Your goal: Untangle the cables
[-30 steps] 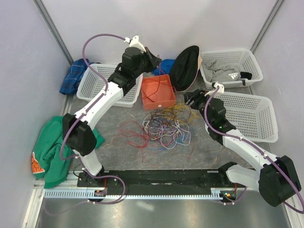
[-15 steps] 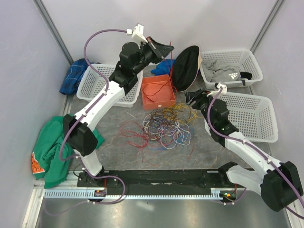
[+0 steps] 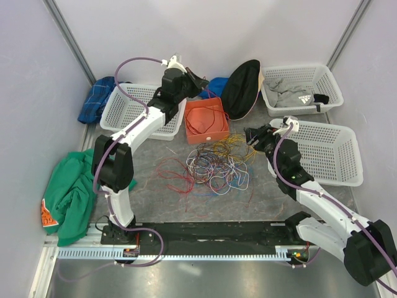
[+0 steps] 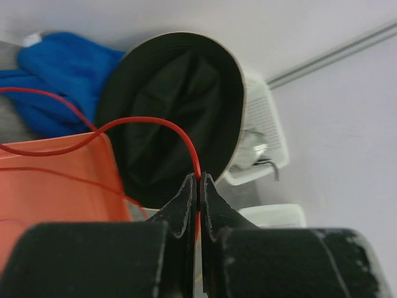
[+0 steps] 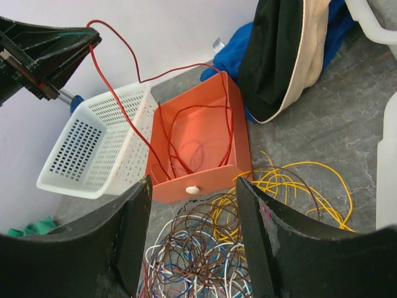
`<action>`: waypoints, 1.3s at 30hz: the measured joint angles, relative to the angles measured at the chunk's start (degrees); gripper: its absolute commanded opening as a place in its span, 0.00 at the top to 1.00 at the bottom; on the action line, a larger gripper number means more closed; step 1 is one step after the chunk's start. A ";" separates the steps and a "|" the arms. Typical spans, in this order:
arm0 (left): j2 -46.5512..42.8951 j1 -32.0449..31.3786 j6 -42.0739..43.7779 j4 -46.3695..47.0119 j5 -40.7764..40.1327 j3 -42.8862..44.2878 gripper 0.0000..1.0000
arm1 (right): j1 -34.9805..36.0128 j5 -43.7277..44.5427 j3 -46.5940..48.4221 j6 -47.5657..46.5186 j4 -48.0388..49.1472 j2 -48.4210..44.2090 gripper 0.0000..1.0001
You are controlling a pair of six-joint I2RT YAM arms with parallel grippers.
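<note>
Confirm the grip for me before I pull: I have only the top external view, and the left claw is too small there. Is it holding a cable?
Observer: Yes. In the left wrist view the left claw is shut on one red cable, pinched at the fingertips.
Operator: Where does that cable lead?
Observer: The right wrist view shows it running down into the orange box, where red loops lie.
Operator: And the other arm?
Observer: The right claw is open and empty, with the tangle of cables below it.
</note>
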 measured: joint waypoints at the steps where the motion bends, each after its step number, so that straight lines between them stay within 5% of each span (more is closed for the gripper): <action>1: 0.13 0.11 1.16 -1.01 -1.03 0.00 0.98 | 0.00 -0.02 -0.17 0.02 0.02 0.11 0.36; 17: 0.13 -4.15 23.93 -21.59 -14.36 6.25 0.98 | 0.00 -0.70 -0.85 1.07 2.64 3.45 0.36; 39: -6.75 -11.50 19.02 -26.58 -10.86 -5.49 0.98 | 0.00 -1.11 -1.14 1.33 3.02 4.00 0.37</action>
